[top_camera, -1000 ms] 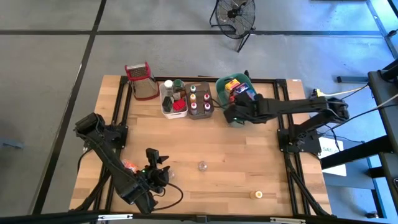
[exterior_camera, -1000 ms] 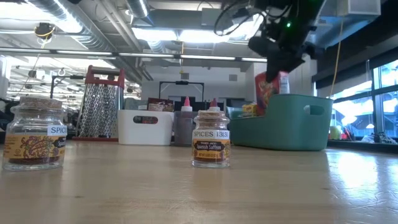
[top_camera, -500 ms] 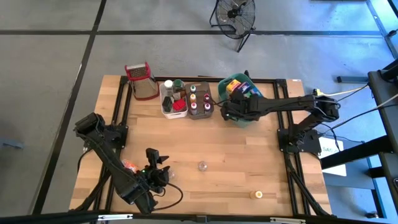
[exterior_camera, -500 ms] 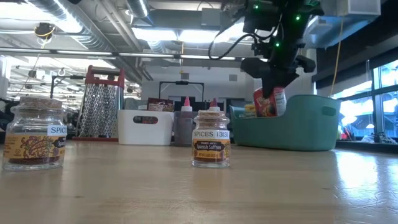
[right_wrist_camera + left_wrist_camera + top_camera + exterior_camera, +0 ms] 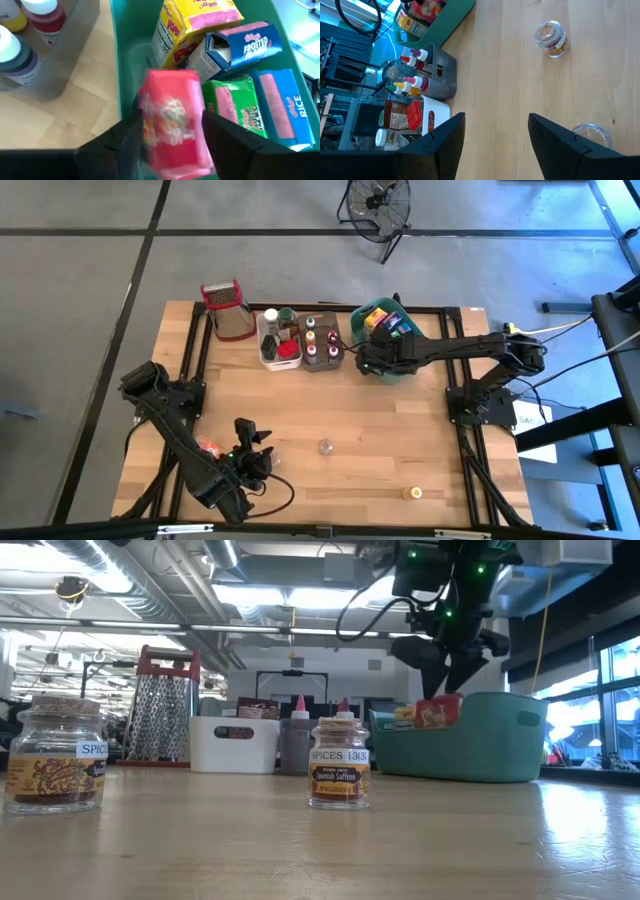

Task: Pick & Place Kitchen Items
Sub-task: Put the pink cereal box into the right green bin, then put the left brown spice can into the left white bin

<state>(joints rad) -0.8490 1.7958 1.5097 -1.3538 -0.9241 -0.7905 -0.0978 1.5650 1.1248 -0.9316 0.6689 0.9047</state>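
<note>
Right gripper [image 5: 170, 145] over teal bin [image 5: 362, 315], jaws spread; red cereal box [image 5: 172, 122] between them, dropping in. Left gripper [image 5: 495, 135] jaws spread, empty; spice jar [image 5: 551, 39] ahead on counter [image 5: 400, 440], nearer left arm.

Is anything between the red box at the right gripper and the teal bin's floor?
Nothing visible. The red box sits between the right gripper fingers, inside the teal bin, over a bare stretch of floor beside the other cereal boxes.

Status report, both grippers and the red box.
Right gripper open over teal bin. Red box released, dropping in. Left gripper open, idle near front edge.
</note>
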